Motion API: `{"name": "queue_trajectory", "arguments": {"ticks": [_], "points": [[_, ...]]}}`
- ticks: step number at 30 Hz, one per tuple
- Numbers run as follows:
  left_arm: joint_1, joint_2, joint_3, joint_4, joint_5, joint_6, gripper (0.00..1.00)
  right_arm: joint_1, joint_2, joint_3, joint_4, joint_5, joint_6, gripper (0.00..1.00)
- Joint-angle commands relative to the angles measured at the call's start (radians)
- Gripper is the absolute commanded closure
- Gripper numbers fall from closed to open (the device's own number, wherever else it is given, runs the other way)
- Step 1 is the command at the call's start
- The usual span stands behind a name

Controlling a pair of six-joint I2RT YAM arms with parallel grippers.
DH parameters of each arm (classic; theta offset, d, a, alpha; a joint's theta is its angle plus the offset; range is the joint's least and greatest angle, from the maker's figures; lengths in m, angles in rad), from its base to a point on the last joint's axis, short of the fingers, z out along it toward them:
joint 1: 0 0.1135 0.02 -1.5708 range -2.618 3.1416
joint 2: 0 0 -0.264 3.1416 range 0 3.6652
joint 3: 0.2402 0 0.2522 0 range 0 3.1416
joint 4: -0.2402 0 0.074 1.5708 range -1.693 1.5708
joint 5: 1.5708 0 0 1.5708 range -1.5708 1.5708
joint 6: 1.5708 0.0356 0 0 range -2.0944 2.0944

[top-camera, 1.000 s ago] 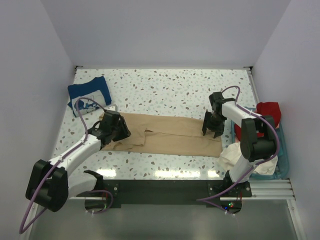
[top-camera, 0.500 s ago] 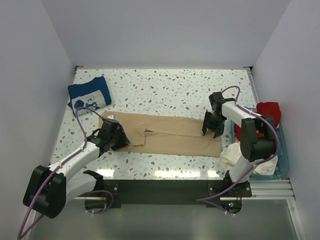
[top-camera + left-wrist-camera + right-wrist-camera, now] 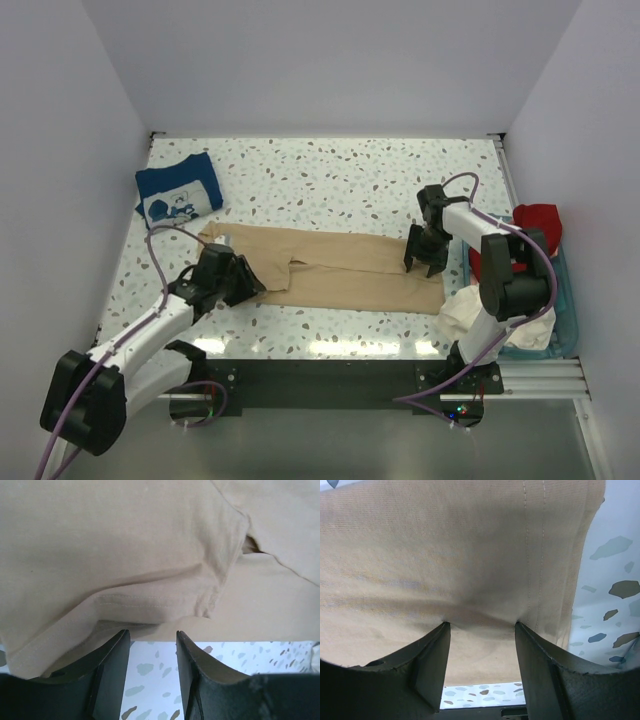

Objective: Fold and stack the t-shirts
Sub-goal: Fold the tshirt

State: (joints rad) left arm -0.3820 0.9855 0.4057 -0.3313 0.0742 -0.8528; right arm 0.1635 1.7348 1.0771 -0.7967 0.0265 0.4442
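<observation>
1. The tan t-shirt [image 3: 340, 268] lies flat across the middle of the table [image 3: 340, 180]. It looks like a long strip with its sides already folded in, and it is smooth with only small wrinkles.
2. I think the step now is getting ready to fold the strip in half, end over end.
3. The left pincer [image 3: 248, 284] sits low at the left end of the strip. Its jaws are apart with only table between them, and the tips are right at the shirt's near edge. It holds nothing.
4. The right pincer [image 3: 424, 266] is at the right end. Its jaws are apart too, and the tips push down on the cloth and make a little dent.
5. Next, the left pincer probably has to slide under the edge, pinch it and carry it over.
6. A navy t-shirt [image 3: 180, 188] lies folded at the far left.
7. A red t-shirt [image 3: 538, 222] and a cream-white t-shirt [image 3: 470, 310] wait in the teal basket [image 3: 570, 310].
</observation>
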Motion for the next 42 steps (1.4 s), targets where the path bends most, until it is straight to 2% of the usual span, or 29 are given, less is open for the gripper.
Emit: {"name": "queue_trajectory", "arguments": {"ticks": [1,7,10,15,28,42], "points": [[-0.005,-0.057,0.056,0.023,0.042,-0.026,0.53,0.002,0.012,0.032,-0.004,0.001,-0.006,0.42],[0.025,-0.025,0.154,-0.052,-0.105,0.076,0.51,0.002,0.011,0.032,-0.006,0.001,-0.007,0.42],[0.032,0.037,0.162,-0.045,-0.178,0.136,0.51,0.002,0.011,0.034,-0.01,0.004,-0.012,0.42],[0.034,0.091,0.133,0.004,-0.22,0.156,0.51,0.002,0.005,0.029,-0.012,0.003,-0.009,0.42],[0.031,0.052,-0.011,0.069,-0.133,0.092,0.51,0.002,0.003,0.026,-0.01,0.007,-0.007,0.42],[0.02,-0.011,-0.051,0.06,-0.055,0.044,0.51,0.002,0.009,0.02,-0.009,0.007,-0.007,0.42]]}}
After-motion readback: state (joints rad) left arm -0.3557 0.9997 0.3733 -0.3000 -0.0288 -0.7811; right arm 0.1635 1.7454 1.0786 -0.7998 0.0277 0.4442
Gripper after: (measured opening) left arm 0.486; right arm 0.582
